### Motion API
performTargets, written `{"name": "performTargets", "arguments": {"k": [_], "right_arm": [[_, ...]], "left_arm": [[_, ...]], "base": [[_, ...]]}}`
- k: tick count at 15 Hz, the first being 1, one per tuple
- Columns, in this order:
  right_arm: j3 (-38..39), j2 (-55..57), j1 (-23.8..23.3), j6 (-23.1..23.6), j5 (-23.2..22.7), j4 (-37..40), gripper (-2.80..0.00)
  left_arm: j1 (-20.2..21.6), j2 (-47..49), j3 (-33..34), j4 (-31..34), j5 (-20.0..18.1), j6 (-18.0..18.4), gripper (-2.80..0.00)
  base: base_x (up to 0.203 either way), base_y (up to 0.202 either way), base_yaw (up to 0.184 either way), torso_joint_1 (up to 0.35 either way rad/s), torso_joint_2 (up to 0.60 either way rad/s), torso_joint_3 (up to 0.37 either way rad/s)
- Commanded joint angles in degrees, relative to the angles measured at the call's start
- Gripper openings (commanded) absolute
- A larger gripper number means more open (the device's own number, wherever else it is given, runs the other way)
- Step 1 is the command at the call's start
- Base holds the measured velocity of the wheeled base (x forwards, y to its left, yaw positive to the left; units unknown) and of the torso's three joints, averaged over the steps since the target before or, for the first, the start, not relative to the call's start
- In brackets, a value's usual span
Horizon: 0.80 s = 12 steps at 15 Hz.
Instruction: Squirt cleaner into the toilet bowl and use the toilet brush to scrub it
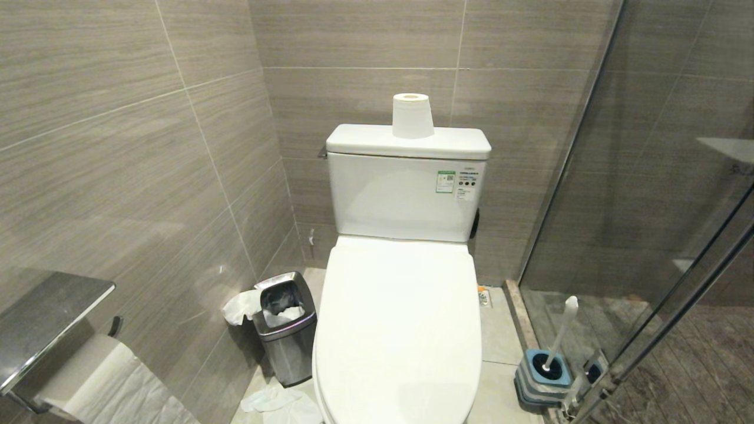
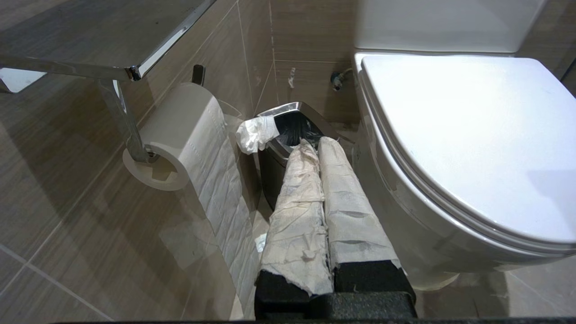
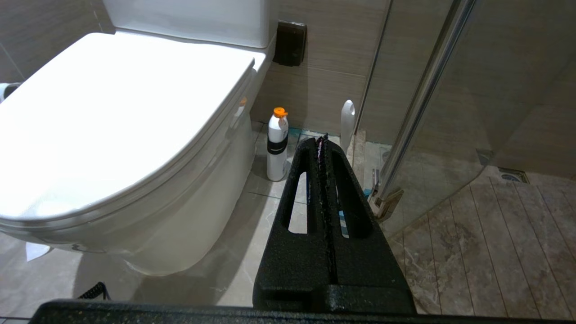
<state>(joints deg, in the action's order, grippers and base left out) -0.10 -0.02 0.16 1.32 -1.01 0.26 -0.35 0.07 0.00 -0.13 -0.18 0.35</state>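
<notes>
The toilet bowl [image 1: 400,330] stands in the middle with its white lid down, so the inside and any cleaner in it are hidden. The toilet brush [image 1: 559,333] leans in its blue-topped holder [image 1: 545,377] on the floor to the bowl's right, by the glass door. My left gripper [image 2: 317,141], its fingers wrapped in whitish paper, is shut and empty beside the bowl's [image 2: 405,202] left flank. Shut and empty too, my right gripper [image 3: 320,137] hangs right of the bowl [image 3: 180,216], pointing toward the brush's knob [image 3: 347,119]. Neither gripper shows in the head view.
A white bottle with an orange cap [image 3: 277,144] stands on the floor by the bowl's right side. A steel waste bin [image 1: 288,335] with tissue sits left of the bowl; crumpled tissue [image 1: 277,403] lies before it. A paper roll [image 1: 412,115] tops the tank. Glass shower door [image 1: 648,235] at right, wall paper holder [image 1: 53,318] at left.
</notes>
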Motion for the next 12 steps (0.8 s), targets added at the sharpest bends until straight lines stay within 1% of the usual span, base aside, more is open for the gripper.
{"name": "performTargets", "arguments": {"k": [1, 12], "right_arm": [[0.01, 0.02, 0.02, 0.0, -0.04, 0.0, -2.8], [0.01, 0.02, 0.02, 0.0, -0.04, 0.0, -2.8]], "left_arm": [[0.0, 0.01, 0.09, 0.05, 0.01, 0.0, -2.8], [0.0, 0.01, 0.18, 0.05, 0.01, 0.0, -2.8]], "base": [[0.0, 0.0, 0.0, 0.0, 0.0, 0.0], [0.0, 0.0, 0.0, 0.0, 0.0, 0.0]]}}
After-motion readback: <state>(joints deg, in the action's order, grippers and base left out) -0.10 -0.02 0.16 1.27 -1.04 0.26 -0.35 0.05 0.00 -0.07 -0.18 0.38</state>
